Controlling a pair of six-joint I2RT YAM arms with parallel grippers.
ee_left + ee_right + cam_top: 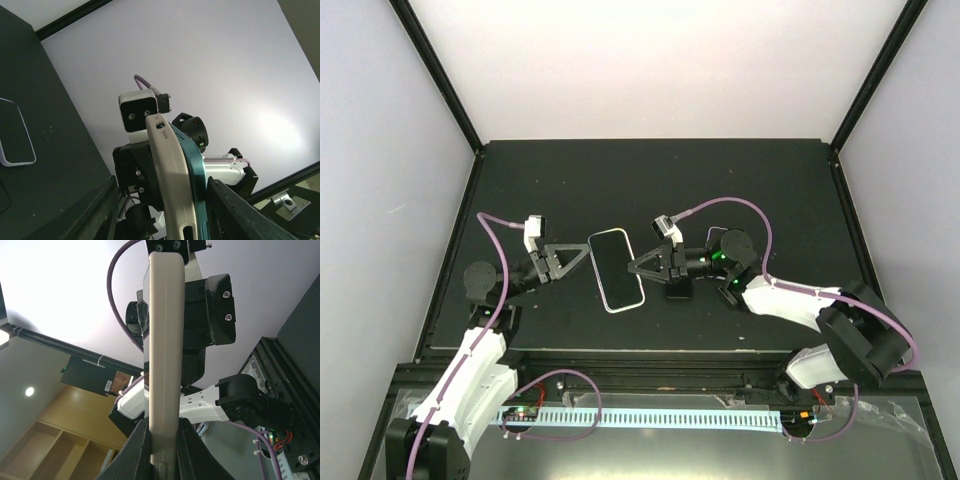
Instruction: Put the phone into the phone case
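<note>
Phone [615, 266], dark glossy screen uppermost, lies against its cream phone case [167, 170] and is held level above the matte black surface [570, 180], between the two arms. Right end effector [162, 452] reaches in from the right with its wrist rolled, jaws closed snugly on the smooth, round-edged shell. Left end effector [172, 220] brackets the opposite long edge. One finger [235, 215] lies against the phone's teal side band, but the half-open jaws do not clamp it.
</note>
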